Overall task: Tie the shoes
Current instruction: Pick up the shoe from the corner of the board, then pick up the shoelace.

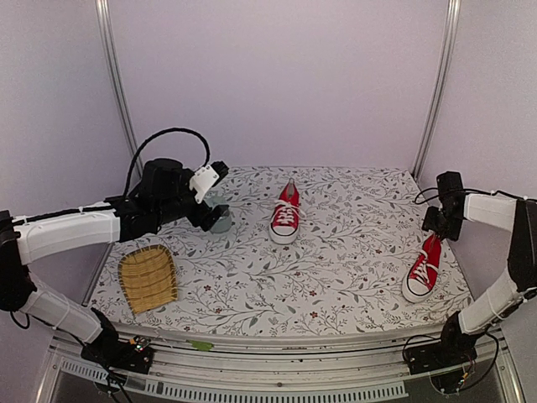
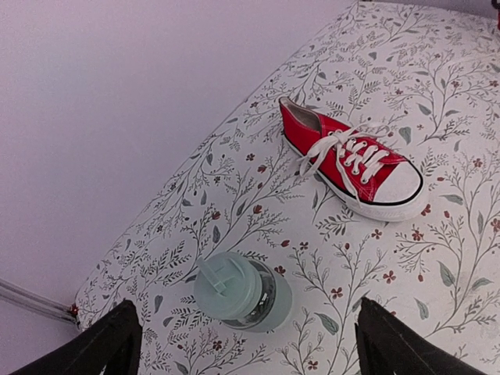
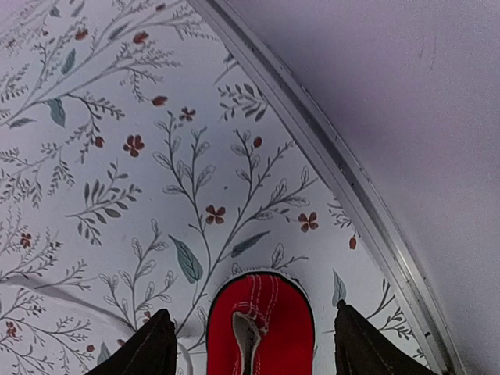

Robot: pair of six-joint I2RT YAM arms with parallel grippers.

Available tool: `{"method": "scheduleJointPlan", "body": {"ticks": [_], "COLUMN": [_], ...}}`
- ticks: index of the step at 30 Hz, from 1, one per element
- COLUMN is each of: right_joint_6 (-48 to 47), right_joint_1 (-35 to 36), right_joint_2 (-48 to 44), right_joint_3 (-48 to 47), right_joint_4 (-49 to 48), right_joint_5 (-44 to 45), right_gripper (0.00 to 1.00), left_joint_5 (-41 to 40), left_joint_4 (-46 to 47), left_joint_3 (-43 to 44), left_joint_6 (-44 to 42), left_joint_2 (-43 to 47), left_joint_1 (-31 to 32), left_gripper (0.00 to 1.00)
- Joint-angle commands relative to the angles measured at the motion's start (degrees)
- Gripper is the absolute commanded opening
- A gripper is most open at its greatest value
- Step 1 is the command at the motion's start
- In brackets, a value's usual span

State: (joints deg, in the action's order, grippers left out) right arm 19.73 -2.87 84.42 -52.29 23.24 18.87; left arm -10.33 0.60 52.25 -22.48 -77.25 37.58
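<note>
Sneakers are lying apart: one red sneaker (image 1: 285, 217) just right of the lidded cup (image 2: 238, 293), the other sneaker (image 1: 422, 273) far right, right gripper (image 3: 251, 311) straddling its heel, spread. Left gripper (image 2: 246, 312), spread, is hovering over the cup; dropping could tip it.

Gripper (image 3: 251, 311) above red shoe (image 3: 275, 332) (fingers (image 3: 147, 350) apart).

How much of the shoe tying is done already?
One shoe looks tied: the middle shoe has its laces tied in a bow, and no bow shows on the right shoe. In hand: the right gripper stands open around that shoe's heel, not gripping; the left gripper hangs open above a lidded cup. Left to do: a bow on the right shoe.
</note>
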Motion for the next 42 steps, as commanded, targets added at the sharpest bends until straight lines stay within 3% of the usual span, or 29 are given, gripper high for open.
{"method": "scheduleJointPlan", "body": {"ticks": [1,5,7,9,12,13,17,21,28,34,37,42], "right_joint_6": [1.14,0.93,1.09,1.27,1.54,1.78,3.98,5.27,4.05,1.91,1.6,2.12], "right_joint_1": [-2.09,-3.03,-3.19,-3.12,-3.17,-3.13,-2.28,2.52,20.31,33.33,37.56,41.58], "right_joint_2": [3.27,8.95,10.49,10.71,9.94,9.15,3.57,-0.88,-4.29,-7.67,-8.67,-9.62], "right_joint_3": [0.91,0.93,1.27,1.68,2.07,2.31,4.64,3.74,-8.88,-17.55,-21.04,-23.77], "right_joint_4": [-0.7,-1.56,-2.32,-3.58,-4.18,-4.13,-4.96,-2.75,5.15,3.7,1.73,-3.62], "right_joint_5": [-4.61,-6.63,-7.36,-9.27,-12.51,-13.71,-20.46,-24.18,-29.04,-36.38,-37.34,-41.0], "right_gripper": [0.7,0.7,0.65,0.47,0.09,0.02,0.01,0.0,0.0,0.01,0.01,0.01], "left_joint_5": [1.17,1.39,1.47,1.65,1.82,2.08,4.2,12.31,32.23,36.88,38.37,39.99], "left_joint_4": [0.88,0.45,0.29,0.04,-0.28,-0.52,-0.41,0.43,4.46,15.34,25.19,40.48], "left_joint_3": [-0.85,-0.92,-0.69,-0.49,-0.4,-0.33,-0.83,-2.49,-4.41,-3.3,-1.82,0.57], "left_joint_6": [0.89,0.38,0.2,0.15,0.04,-0.07,-0.86,-3.75,-6.5,-13.28,-10.42,-6.42], "left_joint_2": [-0.48,-0.83,-1.24,-1.62,-1.95,-1.94,-1.14,-0.23,0.82,-4.9,-11.5,-21.53], "left_joint_1": [-0.58,-0.62,-0.65,-0.6,-0.58,-0.59,-0.59,-0.48,1.09,9.65,11.45,13.96], "left_gripper": [0.96,0.96,0.96,0.96,0.96,0.96,0.96,0.9,0.79,0.88,0.95,0.96]}}
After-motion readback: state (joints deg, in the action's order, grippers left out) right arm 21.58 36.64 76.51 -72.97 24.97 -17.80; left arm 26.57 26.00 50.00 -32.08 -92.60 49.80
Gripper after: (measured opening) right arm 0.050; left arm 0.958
